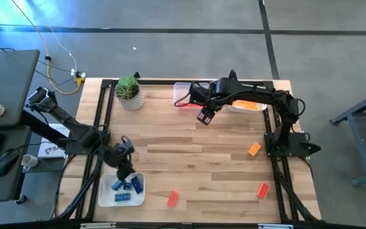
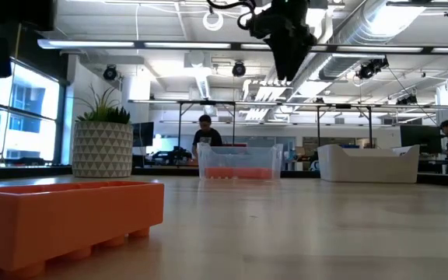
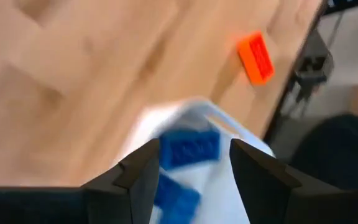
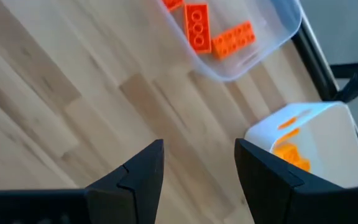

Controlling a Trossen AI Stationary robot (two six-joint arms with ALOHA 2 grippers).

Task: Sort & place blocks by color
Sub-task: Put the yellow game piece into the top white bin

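Hovering over the white tray (image 1: 103, 196), the left tool (image 3: 194, 163) holds nothing.

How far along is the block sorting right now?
Done: blue bricks lie in the white tray, red ones in the clear bin, orange ones in the white bin. In hand: the left gripper over the white tray with nothing between its fingers; the right gripper is open, empty. Left: three loose bricks.

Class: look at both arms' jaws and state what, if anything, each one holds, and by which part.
Right gripper: open, nothing held. Left gripper: part open above the tray, nothing held.
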